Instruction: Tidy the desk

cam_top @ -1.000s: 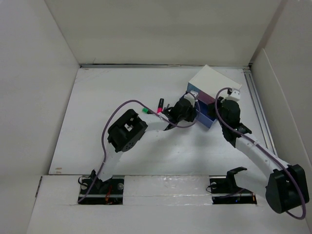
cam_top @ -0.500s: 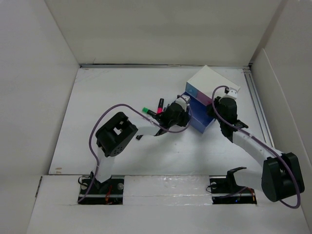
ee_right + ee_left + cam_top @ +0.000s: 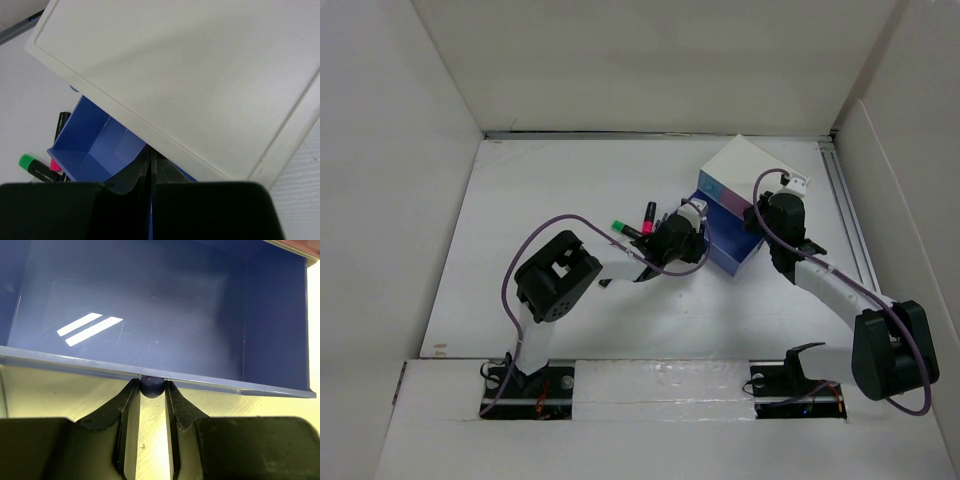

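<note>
Pinches the knob (image 3: pixel 152 388) of the blue drawer (image 3: pixel 140 300) in the left pincer (image 3: pixel 151 384), right of centre on the white surface (image 3: pixel 540 180), long axis seemingly left-right. Holds the right pincer (image 3: pixel 150 159) pressed together beside the white box (image 3: pixel 190 75).

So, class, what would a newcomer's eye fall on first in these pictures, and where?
A white box at the far right of the desk, its blue drawer pulled open. The left hand pinches the drawer's knob, while the right hand, shut, sits beside the box. Left of the drawer lie a green-capped marker and a pink-capped marker.
</note>
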Robot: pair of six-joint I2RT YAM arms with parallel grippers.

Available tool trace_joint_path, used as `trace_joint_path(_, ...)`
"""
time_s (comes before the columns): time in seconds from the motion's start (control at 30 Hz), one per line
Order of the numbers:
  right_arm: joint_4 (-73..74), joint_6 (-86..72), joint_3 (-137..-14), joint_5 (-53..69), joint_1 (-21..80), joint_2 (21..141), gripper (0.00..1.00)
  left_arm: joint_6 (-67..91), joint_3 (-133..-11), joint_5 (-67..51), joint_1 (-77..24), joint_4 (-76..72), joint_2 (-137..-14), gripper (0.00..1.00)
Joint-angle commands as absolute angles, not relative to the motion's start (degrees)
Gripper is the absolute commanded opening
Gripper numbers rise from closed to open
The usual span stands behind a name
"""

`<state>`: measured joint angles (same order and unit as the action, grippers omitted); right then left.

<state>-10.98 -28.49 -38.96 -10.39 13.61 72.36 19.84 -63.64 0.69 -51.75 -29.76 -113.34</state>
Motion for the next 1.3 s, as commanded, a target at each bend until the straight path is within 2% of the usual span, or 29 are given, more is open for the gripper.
trace_joint_path(0.0, -14.2, -27.8, -41.0, -13.9, 12.7, 71.9, 0.02, 19.3, -62.3, 0.6, -52.1, -29.2, -109.5, 0.0)
trace_joint_path(0.57, -13.7, -28.0, -39.2, -13.8, 12.1, 70.1, 0.04, 19.2, -62.9, 7.3, -52.1, -23.1, -109.3, 0.0)
trace_joint_path(0.63, -13.7, -28.0, -39.0, -12.7, 12.1, 69.5, 0.06, 19.5, -62.4, 8.7, -52.1, -23.6, -108.8, 0.07)
trace_joint_path(0.67, -13.6, -28.0, -38.9, -12.6, 12.1, 68.9, 0.06, 19.6, -61.5, 8.8, -52.1, -24.1, -108.0, 0.17)
trace_joint_path(0.73, -13.6, -27.9, -38.8, -12.5, 12.8, 68.2, 0.09, 19.8, -60.9, 8.8, -52.1, -24.7, -107.4, 0.23)
trace_joint_path(0.77, -13.3, -28.0, -38.9, -12.3, 13.9, 67.2, 0.11, 20.0, -61.1, 8.5, -52.1, -24.2, -106.8, 0.3)
trace_joint_path(0.97, -11.9, -28.1, -39.1, -10.6, 14.4, 64.2, 0.17, 20.6, -62.3, 8.3, -52.1, -22.7, -105.5, 0.43)
trace_joint_path(1.03, -11.1, -28.1, -39.1, -9.8, 14.4, 62.8, 0.19, 20.8, -63.1, 8.1, -52.1, -21.3, -105.0, 0.5)
trace_joint_path(1.1, -10.7, -28.1, -39.1, -8.7, 14.4, 60.0, 0.24, 20.7, -63.4, 8.0, -52.1, -20.5, -104.1, 0.56)
trace_joint_path(1.2, -9.2, -28.4, -39.1, -7.3, 15.7, 56.0, 0.31, 20.7, -63.5, 9.1, -52.1, -19.0, -101.5, 0.55)
trace_joint_path(1.27, -9.1, -28.4, -39.1, -6.9, 16.6, 54.1, 0.35, 20.5, -62.9, 10.4, -52.1, -18.6, -99.5, 0.48)
